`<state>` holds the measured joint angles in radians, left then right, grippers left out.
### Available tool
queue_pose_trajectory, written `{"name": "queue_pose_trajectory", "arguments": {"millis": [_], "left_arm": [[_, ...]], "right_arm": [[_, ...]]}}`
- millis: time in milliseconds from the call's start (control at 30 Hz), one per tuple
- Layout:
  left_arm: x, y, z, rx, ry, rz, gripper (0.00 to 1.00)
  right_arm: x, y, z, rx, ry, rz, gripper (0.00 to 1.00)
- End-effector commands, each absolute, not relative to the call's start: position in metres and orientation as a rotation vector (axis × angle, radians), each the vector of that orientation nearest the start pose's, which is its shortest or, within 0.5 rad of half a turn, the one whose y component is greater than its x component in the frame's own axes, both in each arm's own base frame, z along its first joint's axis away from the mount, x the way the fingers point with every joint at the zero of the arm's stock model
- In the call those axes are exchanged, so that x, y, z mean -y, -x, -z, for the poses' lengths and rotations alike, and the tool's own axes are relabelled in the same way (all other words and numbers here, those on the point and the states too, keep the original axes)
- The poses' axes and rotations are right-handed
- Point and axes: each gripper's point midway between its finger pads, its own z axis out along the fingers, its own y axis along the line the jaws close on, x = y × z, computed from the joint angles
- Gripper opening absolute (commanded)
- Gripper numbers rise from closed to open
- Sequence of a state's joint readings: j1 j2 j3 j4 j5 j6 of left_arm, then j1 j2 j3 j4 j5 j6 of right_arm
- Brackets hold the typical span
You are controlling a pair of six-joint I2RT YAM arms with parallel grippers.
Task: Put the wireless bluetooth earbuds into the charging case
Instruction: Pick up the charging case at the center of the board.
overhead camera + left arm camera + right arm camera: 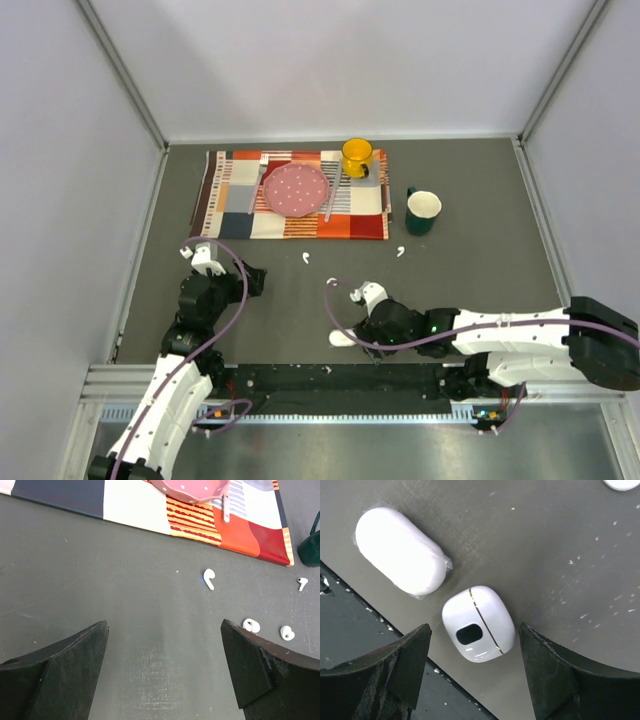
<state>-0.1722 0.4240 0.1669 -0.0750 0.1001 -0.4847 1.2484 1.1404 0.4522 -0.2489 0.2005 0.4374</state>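
- Straddling the charging case (pixel 479 631), the right claw (pixel 472 626) stands fairly wide. One finger is at each side, a thin gap shows on both, and nothing is gripped.
- The charging case lies flat with its lid closed along a gold seam.
- Just beyond that claw, off its left finger, lies a longer white case (pixel 400 550) in clear wrap. It is closed and sits apart from the charging case.
- Far ahead to the right, a white shape (pixel 622 484) is cut off by the frame edge, and what it is cannot be told.
- The left claw (pixel 165 630) gapes at its widest over the bare table (pixel 100 580), holding nothing.
- Just past its right fingertip sits the first earbud (pixel 251 625), with the second earbud (pixel 287 632) beside it, further right.
- Further ahead, the third earbud (pixel 209 579) lies alone, and the fourth earbud (pixel 301 583) lies well off to the right.
- All four rest on the table, outside either case.
- Beyond them a patchwork placemat (pixel 240 530) carries a pink dotted plate (pixel 190 490), cut off at the top.
- A green mug (pixel 311 545) is clipped by the right edge.
- Farthest off, a yellow cup (pixel 357 157) stands on the placemat's far corner. The contents of the mug and the cup cannot be made out.
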Motion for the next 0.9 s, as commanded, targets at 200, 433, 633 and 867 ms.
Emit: {"name": "queue_pose_trajectory", "arguments": {"millis": [200,433,633,867], "left_arm": [[0.081,-0.248,-0.108,-1.891,0.221,0.547,0.99],[0.081,-0.248,-0.108,-1.892,0.221,0.547,0.99],[0.082,-0.248,-0.107,-1.894,0.218,0.548,0.99],[0.082,-0.248,-0.108,-1.894,0.22,0.548,0.99]], "right_arm": [[-0.23,-0.122,-0.039,-2.298,0.761,-0.353,0.46],[-0.216,-0.138,-0.048,-2.315,0.498,-0.265,0.34],[-0.227,-0.137,-0.039,-2.381,0.445,-0.234,0.36],[-0.227,-0.137,-0.036,-2.408,0.445,-0.198,0.44]]}}
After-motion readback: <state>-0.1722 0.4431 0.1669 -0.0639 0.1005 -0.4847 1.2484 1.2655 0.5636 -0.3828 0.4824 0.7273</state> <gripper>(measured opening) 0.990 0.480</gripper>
